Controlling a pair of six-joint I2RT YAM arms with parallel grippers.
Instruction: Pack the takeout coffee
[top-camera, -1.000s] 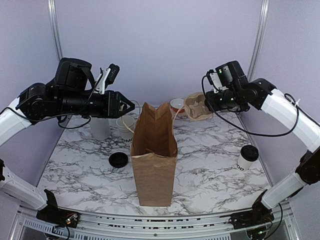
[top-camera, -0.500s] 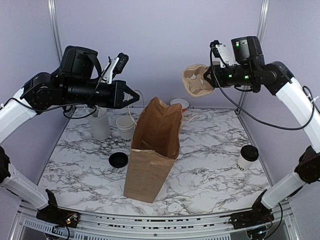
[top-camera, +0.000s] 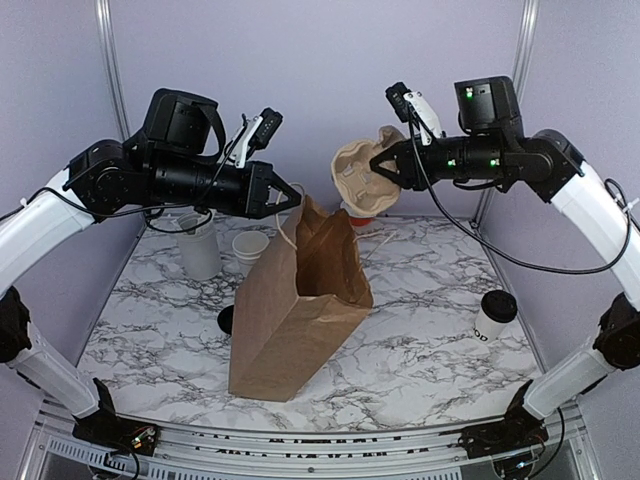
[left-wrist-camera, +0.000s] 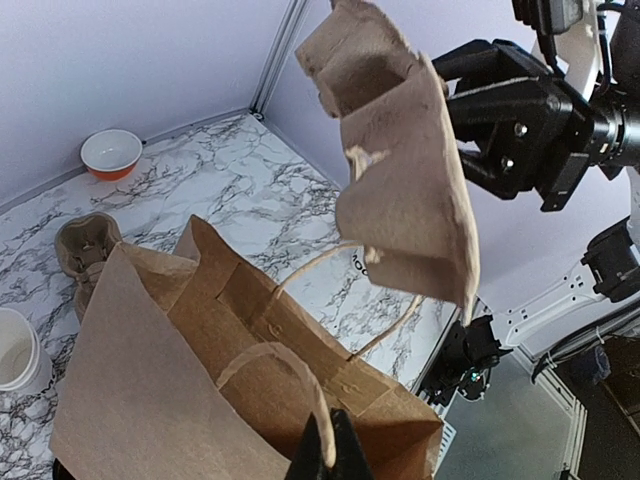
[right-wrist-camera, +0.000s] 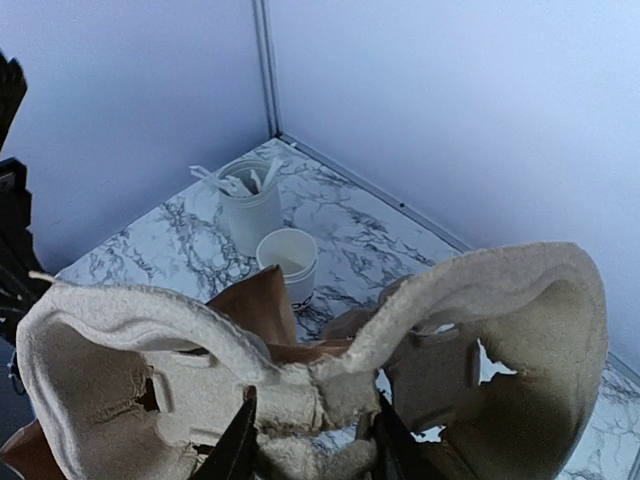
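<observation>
We see right gripper (right-wrist-camera: 315, 447) pinching carrier (right-wrist-camera: 520, 330), wells facing us | bag (right-wrist-camera: 262, 305) showing behind carrier | beyond, tumbler (right-wrist-camera: 250, 215) holding cutlery (right-wrist-camera: 230, 182) beside open white cup (right-wrist-camera: 288, 262), both upright on table (right-wrist-camera: 380, 235)

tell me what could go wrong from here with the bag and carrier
The left gripper holds the paper bag by one thin handle, tilted; it could slip or topple. The cup carrier in the right gripper looks wide for the bag's mouth and may snag its rim.
</observation>
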